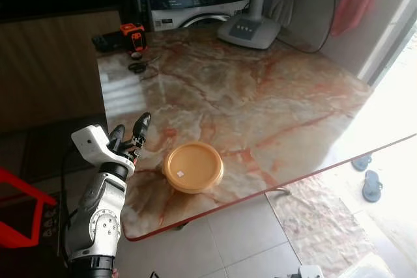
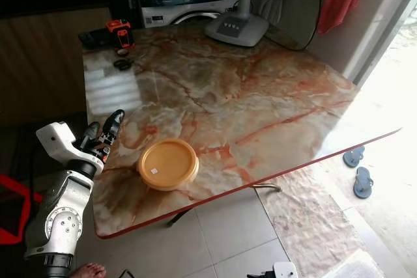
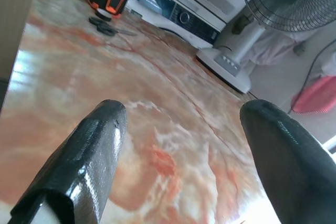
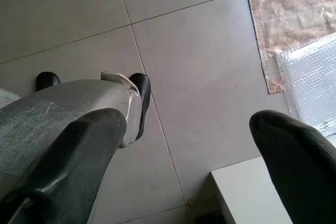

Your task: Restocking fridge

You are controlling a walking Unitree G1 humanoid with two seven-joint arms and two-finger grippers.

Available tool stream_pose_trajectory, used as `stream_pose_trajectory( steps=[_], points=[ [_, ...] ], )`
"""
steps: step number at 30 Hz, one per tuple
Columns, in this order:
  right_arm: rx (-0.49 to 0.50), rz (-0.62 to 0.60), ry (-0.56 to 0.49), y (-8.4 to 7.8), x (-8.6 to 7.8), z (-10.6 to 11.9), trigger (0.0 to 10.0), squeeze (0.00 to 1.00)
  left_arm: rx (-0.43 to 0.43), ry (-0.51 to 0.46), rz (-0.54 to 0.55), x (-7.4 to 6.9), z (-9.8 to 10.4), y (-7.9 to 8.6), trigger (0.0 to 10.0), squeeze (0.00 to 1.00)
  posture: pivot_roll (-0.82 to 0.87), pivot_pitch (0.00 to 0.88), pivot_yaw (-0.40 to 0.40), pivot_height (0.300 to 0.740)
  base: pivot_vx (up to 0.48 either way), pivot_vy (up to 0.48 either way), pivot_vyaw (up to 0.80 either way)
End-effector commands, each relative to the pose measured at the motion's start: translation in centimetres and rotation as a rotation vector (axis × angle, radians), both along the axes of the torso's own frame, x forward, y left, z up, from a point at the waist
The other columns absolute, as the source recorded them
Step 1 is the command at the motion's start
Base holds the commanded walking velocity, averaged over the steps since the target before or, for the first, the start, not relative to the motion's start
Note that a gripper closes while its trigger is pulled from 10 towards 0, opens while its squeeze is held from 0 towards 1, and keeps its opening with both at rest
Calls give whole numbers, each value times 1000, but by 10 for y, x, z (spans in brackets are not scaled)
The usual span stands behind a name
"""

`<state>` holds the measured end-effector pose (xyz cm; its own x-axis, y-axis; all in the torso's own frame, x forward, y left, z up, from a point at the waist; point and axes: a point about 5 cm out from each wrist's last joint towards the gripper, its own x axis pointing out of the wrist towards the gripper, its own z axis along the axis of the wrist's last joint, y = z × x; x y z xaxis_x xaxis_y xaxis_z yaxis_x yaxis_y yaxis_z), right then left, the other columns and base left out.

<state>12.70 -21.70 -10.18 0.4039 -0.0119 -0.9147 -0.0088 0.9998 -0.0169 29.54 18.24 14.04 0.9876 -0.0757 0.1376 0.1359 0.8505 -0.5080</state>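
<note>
A Unitree G1 stands at the near edge of a marble table (image 1: 260,96) veined in orange and cream, its left gripper (image 1: 129,133) raised over the table's near-left corner. The two black fingers (image 3: 89,156) are spread wide with nothing between them — the left wrist view looks straight through the gap to bare marble beyond.

The container at hand, a round yellow tub (image 1: 193,167) with its lid on and a small white label on top, sits on the table near the front edge, at about 3 o'clock from the left gripper and just beside it, not touching.

Across the table, at roughly 12 o'clock from the tub, an orange-and-black device (image 1: 133,36) rests near the far-left corner with a small dark object (image 1: 137,67) just in front of it. The white base of a pedestal fan (image 1: 250,29) stands at the far edge toward 1 o'clock, with a washing machine (image 1: 195,1) behind the table.

The right gripper (image 4: 184,156) hangs low beside the robot, its fingers apart and empty — its wrist view looks down on grey floor tiles (image 4: 199,66), a patterned mat (image 4: 294,19), and the robot's own silver leg (image 4: 58,119). A pair of blue sandals (image 1: 368,177) lies on the floor at about 3 o'clock, in front of the table's front edge, near its right end.
</note>
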Motion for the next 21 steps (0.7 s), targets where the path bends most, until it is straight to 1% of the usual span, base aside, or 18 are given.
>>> stream_pose_trajectory(
  steps=[1,3,5,6,7,9,13,15,20,21],
  points=[
    [-11,-2,14,-5,-5,-1,10000,0,-10,-11,-65,-2,3,-10,10000,0,-95,40,-18,740,0,0,0],
    [-10,-3,13,-5,-5,-1,10000,0,-18,18,-119,-5,-3,-16,10000,0,-97,44,-18,740,0,0,0],
    [-9,-3,13,-4,-5,-1,10000,0,-20,36,-131,-6,-7,-17,10000,0,-98,45,-17,740,0,0,0],
    [-9,-4,12,-5,-5,-1,10000,0,-17,56,-131,-7,-13,-17,10000,0,-97,45,-19,740,0,0,0],
    [-9,-4,12,-5,-5,-1,10000,0,-17,56,-131,-7,-13,-17,10000,0,-97,45,-19,740,0,0,0],
    [-10,-5,12,-5,-5,-1,10000,0,-14,98,-135,-7,-23,-15,10000,0,-98,47,-19,740,0,0,0],
    [-12,-3,11,-5,-4,0,10000,0,-21,118,-125,-8,-28,-11,10000,0,-102,48,-19,740,0,0,0],
    [-16,5,11,-5,-4,0,10000,0,-39,131,-132,-8,-30,-11,10000,0,-103,49,-19,740,0,0,0],
    [-18,5,11,-5,-4,0,10000,0,-53,172,-166,-6,-40,-15,10000,0,-99,50,-21,740,0,0,0],
    [-19,6,11,-5,-4,0,10000,0,-68,174,-185,-5,-41,-17,10000,0,-102,48,-21,740,0,0,0]
  ],
)
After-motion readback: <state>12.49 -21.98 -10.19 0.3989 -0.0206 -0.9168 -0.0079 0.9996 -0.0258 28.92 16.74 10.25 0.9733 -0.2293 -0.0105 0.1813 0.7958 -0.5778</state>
